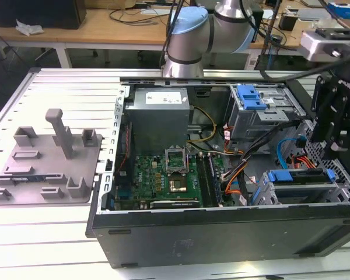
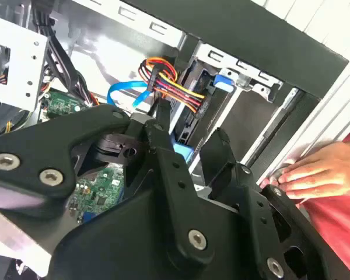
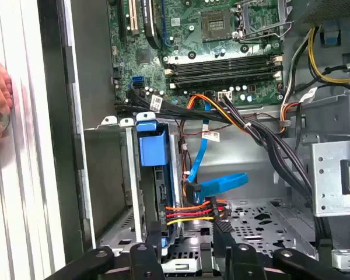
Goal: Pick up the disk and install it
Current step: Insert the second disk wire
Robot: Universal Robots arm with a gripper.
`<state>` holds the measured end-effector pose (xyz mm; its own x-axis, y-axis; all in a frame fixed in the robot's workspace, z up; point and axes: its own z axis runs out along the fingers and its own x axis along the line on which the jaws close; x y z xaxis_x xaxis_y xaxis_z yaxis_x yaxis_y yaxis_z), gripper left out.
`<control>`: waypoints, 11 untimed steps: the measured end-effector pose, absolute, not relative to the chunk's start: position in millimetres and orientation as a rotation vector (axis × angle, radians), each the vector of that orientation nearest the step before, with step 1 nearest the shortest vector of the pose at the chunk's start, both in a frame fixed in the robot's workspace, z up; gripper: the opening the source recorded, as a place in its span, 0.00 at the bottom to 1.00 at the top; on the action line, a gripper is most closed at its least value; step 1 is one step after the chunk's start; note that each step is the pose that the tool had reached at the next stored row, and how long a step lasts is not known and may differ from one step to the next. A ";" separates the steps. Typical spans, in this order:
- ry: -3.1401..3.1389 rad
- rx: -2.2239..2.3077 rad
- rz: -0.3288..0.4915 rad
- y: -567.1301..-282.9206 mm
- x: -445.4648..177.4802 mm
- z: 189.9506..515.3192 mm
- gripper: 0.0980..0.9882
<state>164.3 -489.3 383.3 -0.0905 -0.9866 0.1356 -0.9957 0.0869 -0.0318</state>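
The disk point(image 1: 300, 175) stands on edge in the metal drive cage point(image 1: 306, 189) at the case's front corner, on the exterior view's right. Its blue carrier frame point(image 3: 151, 149) shows along the top. Red, yellow and orange power wires point(image 3: 189, 213) and a blue data cable point(image 3: 216, 185) run to its end. My black gripper point(image 1: 338, 146) hangs just above the cage. In both wrist views the gripper point(image 3: 188, 248) is open, its fingers point(image 2: 163, 149) apart over the disk's cabled end with nothing held between them.
The open computer case point(image 1: 221, 227) lies on a slatted white table. Inside are a grey power supply box point(image 1: 160, 114), the motherboard point(image 1: 163, 175) and an upper bay with a blue latch piece point(image 1: 251, 96). A person's hand point(image 2: 306, 175) rests by the case wall. A grey fixture plate point(image 1: 46, 166) lies at the left.
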 end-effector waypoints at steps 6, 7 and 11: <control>-2.250 2.057 0.206 -476.3 138.9 384.5 0.26; -2.250 2.057 0.207 -476.0 138.5 384.5 0.26; -2.246 2.054 0.213 -475.9 138.3 383.6 0.26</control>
